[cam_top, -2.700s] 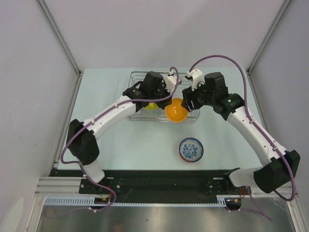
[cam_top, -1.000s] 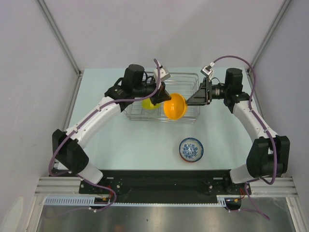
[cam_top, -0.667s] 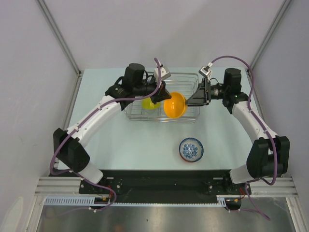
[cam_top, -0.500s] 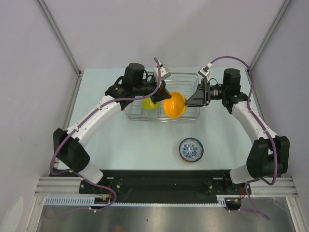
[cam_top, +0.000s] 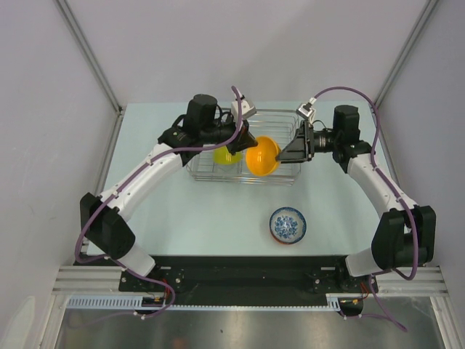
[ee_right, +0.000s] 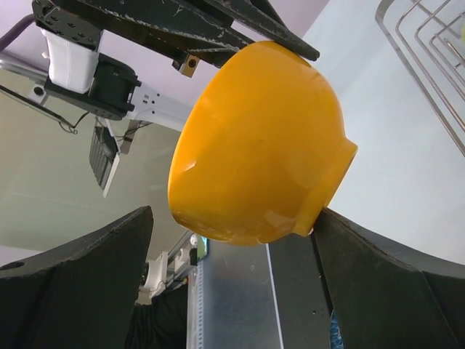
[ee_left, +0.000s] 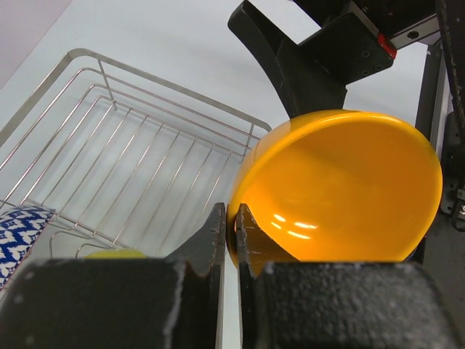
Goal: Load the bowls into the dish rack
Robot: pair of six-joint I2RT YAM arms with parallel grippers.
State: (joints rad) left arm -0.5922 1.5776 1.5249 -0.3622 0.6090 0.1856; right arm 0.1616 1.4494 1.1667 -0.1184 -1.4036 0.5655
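The orange bowl [cam_top: 264, 157] is being held on edge at the near right side of the dish rack [cam_top: 276, 111], with its hollow facing the left arm and its underside facing the right arm. Its rim is being pinched by the left gripper [ee_left: 229, 218], whose fingers [ee_left: 211, 251] are being pressed almost together, one inside the bowl and one outside. The right gripper [cam_top: 289, 154] is being held level at the bowl's underside with its fingers [ee_right: 80, 280] spread wide, one on each side of the bowl. In the right wrist view one finger is lying just beside the bowl's foot ring, though whether it is touching cannot be told, and the other is standing apart from the bowl wall.

A lime-yellow bowl [cam_top: 227, 157] is being kept inside the rack, left of the orange one. The edge of a blue-and-white zigzag bowl [ee_left: 18, 236] is being shown in the rack at the left edge of the left wrist view. A white bowl with a blue pattern [cam_top: 288, 224] is resting upright on the pale table [cam_top: 182, 218], well apart from the rack and nearer the arm bases
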